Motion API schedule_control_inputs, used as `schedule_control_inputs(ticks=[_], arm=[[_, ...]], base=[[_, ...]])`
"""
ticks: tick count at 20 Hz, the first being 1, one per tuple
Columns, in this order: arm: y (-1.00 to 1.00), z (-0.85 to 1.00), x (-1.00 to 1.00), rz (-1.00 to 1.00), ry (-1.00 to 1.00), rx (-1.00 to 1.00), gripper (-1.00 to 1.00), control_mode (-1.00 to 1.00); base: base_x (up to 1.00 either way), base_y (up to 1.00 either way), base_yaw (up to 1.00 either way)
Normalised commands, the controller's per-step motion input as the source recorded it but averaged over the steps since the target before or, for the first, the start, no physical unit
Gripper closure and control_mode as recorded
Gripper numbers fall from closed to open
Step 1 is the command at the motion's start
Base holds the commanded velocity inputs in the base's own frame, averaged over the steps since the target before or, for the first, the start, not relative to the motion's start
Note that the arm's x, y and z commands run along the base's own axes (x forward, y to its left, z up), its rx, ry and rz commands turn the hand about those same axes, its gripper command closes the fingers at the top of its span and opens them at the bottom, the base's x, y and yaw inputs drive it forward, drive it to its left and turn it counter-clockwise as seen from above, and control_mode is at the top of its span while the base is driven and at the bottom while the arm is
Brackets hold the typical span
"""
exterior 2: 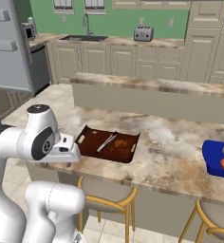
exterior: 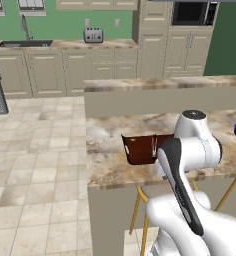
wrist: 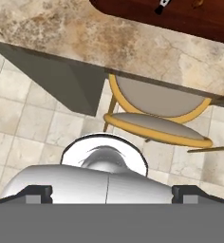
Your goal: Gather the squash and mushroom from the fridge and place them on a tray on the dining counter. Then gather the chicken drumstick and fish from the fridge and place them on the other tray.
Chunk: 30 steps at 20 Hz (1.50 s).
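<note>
Gripper [wrist: 112,192] spread, empty, by the dining counter [exterior 2: 180,142] edge above a stool [wrist: 156,114]. Just beyond, the other tray [exterior 2: 121,148] holds the fish [exterior 2: 106,142] — the tray [exterior 2: 212,159], blue, well right; fridge [exterior 2: 9,45] far left.

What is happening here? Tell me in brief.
The white arm hangs at the near edge of the dining counter, its jaws wide open with nothing between them. A slim fish already lies in the dark brown tray beside the arm. The blue tray, farther right on the counter, holds two small items, one orange and one pale, too small to name.
</note>
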Motion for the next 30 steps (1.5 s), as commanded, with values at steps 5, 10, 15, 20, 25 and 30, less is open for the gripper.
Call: schedule_control_inputs(ticks=[5,10,15,20,25,30], arm=[[0.0,0.0,0.0,0.0,0.0,0.0,-1.0,-1.0],[0.0,-0.01,-0.04,0.0,0.0,0.0,-1.0,1.0],[0.0,0.0,0.0,0.0,0.0,0.0,-1.0,1.0],[0.0,0.0,0.0,0.0,0.0,0.0,-1.0,1.0],[0.0,0.0,0.0,0.0,0.0,0.0,-1.0,1.0],[0.0,0.0,0.0,0.0,0.0,0.0,-1.0,1.0]], base=[[0.0,0.0,0.0],[-0.45,0.32,0.05],[-0.7,0.76,0.11],[-0.24,1.0,0.21],[0.06,0.96,0.39],[0.38,0.67,0.42]])
